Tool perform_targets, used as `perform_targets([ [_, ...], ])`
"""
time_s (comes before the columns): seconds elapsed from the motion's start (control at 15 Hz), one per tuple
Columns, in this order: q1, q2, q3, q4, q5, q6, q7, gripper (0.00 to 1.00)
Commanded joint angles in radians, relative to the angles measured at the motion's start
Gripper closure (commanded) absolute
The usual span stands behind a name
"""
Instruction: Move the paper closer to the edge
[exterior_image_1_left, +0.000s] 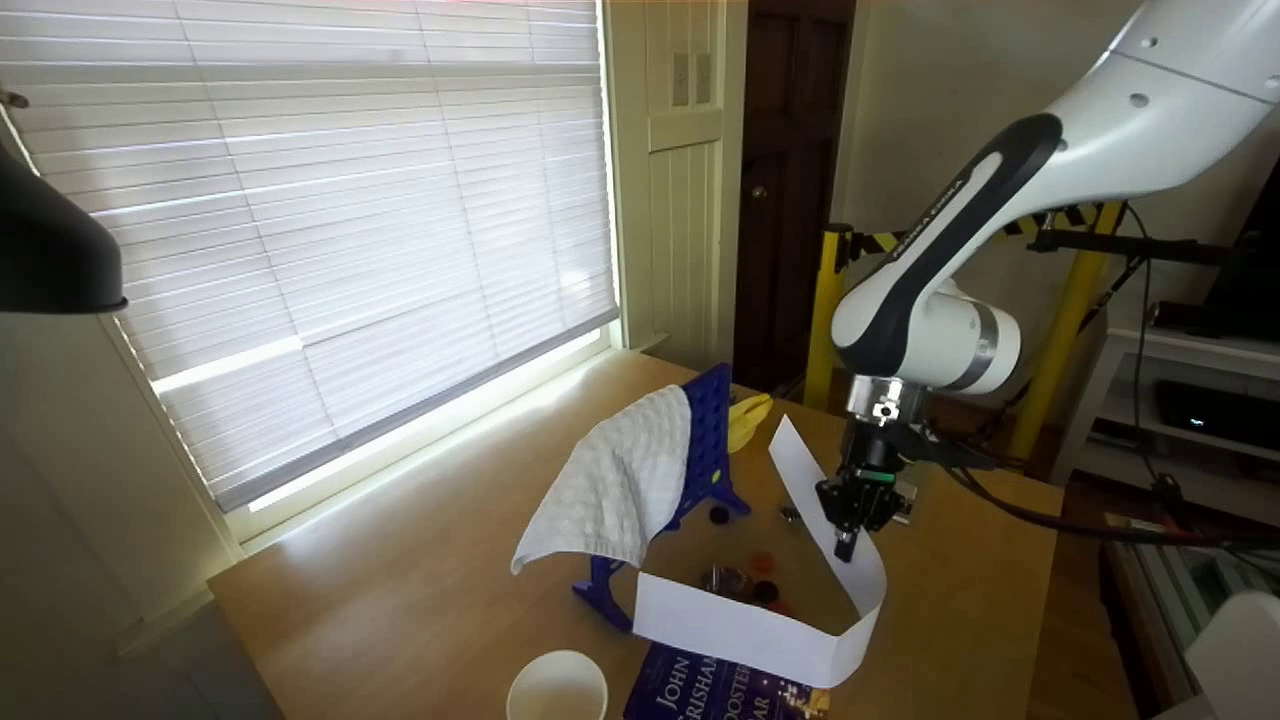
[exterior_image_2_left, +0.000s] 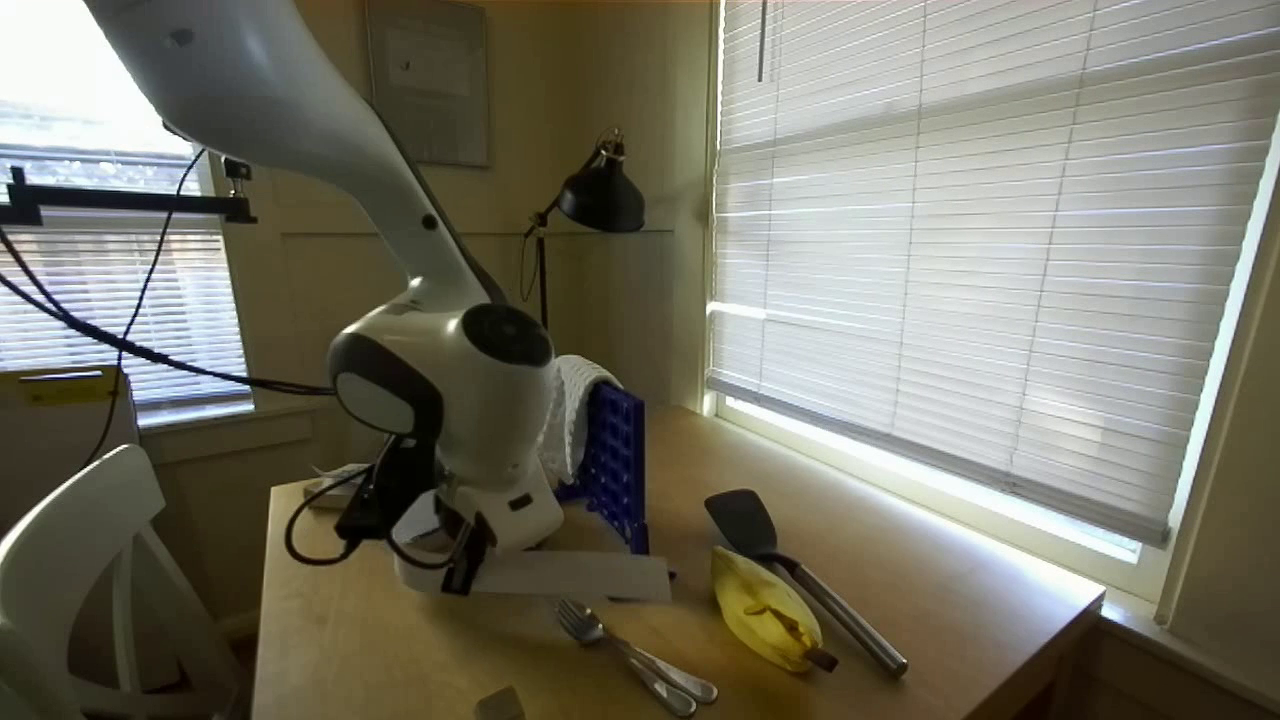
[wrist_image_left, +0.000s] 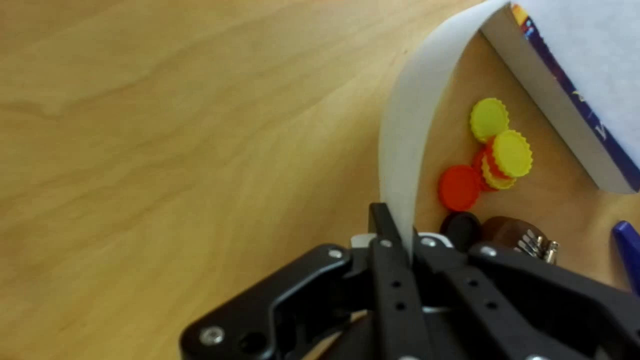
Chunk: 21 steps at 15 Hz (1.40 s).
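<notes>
The paper is a long white strip (exterior_image_1_left: 735, 625) standing on its long edge on the wooden table (exterior_image_1_left: 960, 610). In an exterior view it bends round sharply at its right end, and its far part runs back past the gripper. It also shows in an exterior view (exterior_image_2_left: 575, 575) and curves up from the jaws in the wrist view (wrist_image_left: 412, 110). My gripper (exterior_image_1_left: 846, 545) points down with its fingers on either side of the paper. In the wrist view the fingers (wrist_image_left: 396, 222) are closed on the strip. The gripper is also low at the paper in an exterior view (exterior_image_2_left: 460, 575).
A blue rack (exterior_image_1_left: 708, 440) with a white towel (exterior_image_1_left: 620, 480) stands beside the paper. A book (exterior_image_1_left: 690, 690) and white cup (exterior_image_1_left: 557, 690) are at the front. Red and yellow caps (wrist_image_left: 489, 120) lie inside the bend. A banana (exterior_image_2_left: 765, 610), spatula (exterior_image_2_left: 840, 610) and fork (exterior_image_2_left: 640, 655) lie on the table.
</notes>
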Motion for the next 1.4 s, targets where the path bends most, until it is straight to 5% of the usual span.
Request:
perform_targets([
  [0.0, 0.012, -0.181, -0.02, -0.104, -0.263, -0.05, 0.21, 1.0],
  [0.33, -0.018, -0.312, -0.007, -0.1, -0.648, -0.276, 0.514, 1.0],
  [0.73, -0.031, -0.308, 0.016, -0.021, -0.931, -0.622, 0.627, 1.0],
  [1.33, -0.011, -0.119, 0.016, 0.001, -1.204, -0.555, 0.8, 1.0],
])
